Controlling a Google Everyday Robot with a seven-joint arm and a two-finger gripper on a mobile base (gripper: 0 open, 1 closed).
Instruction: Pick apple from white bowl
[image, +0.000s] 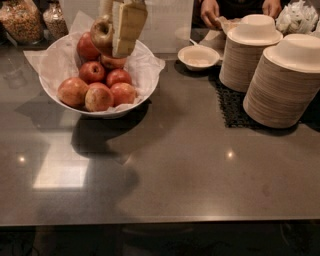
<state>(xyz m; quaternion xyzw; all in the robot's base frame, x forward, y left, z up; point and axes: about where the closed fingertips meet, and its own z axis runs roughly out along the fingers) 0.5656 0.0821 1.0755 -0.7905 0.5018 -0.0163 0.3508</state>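
Note:
The white bowl (107, 113) lined with crinkled white paper stands at the back left of the dark counter and holds several red apples (93, 71). My gripper (118, 46) hangs from the top edge over the back of the bowl. Its beige fingers (128, 26) are shut on the paler yellow-green apple (101, 32), which sits at their left side, just above the red apples. The upper part of the gripper is cut off by the frame.
A small white bowl with a spoon (198, 56) stands behind the centre. Two tall stacks of beige disposable bowls (281, 82) stand at the right on a black mat. Glass jars (20, 20) are at the back left. A person's hands (210, 12) are at the far edge.

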